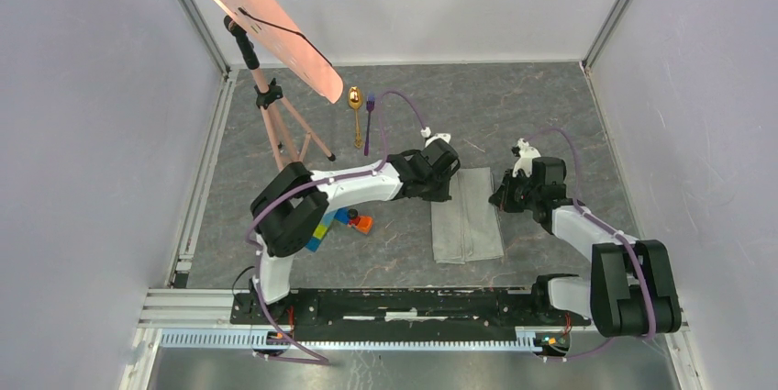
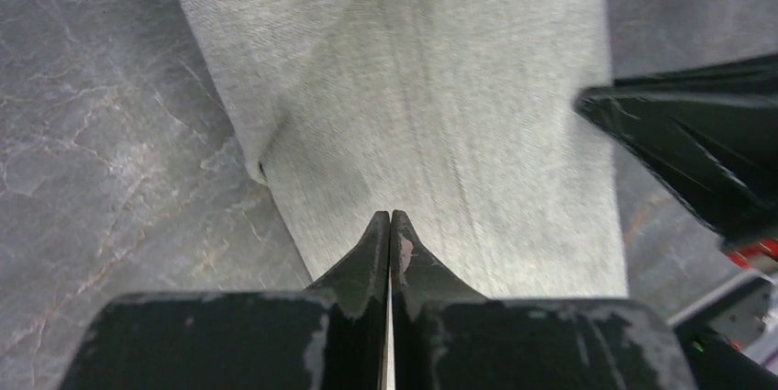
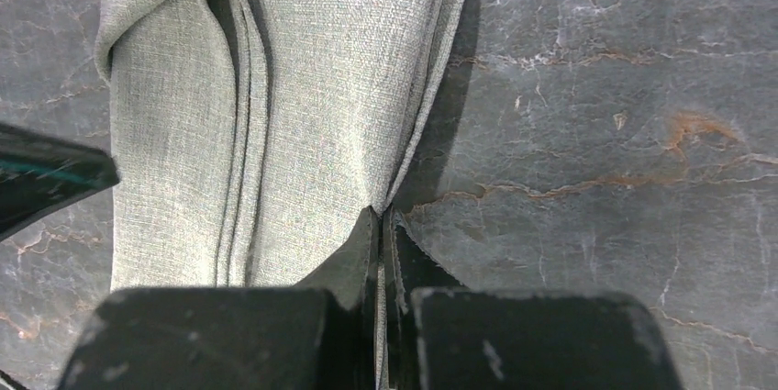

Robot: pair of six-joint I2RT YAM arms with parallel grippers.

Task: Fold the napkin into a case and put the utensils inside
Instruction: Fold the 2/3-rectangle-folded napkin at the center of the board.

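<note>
Grey marbled desk (image 1: 550,105), napkin (image 1: 468,220) folded to a strip. Left end effector (image 2: 390,216) shut and empty above it, right end effector (image 3: 379,211) pinched shut on its edge. Fold step; next, probably lay the fold over, then fetch spoon (image 1: 355,110) and fork (image 1: 369,124).

Lab test cell, by my view: white panel walls (image 1: 92,133) box marble-look tabletop (image 1: 550,105); aluminium rail (image 1: 202,303) at 6 o'clock carries my arm bases (image 1: 569,294); pink board (image 1: 266,18) on tripod (image 1: 275,119) at 11 o'clock.

grey marbled table (image 1: 514,105) bears the folded napkin (image 1: 468,225); gold spoon (image 1: 355,110) and purple fork (image 1: 369,124) farther back; toy blocks (image 1: 344,222) left.
</note>
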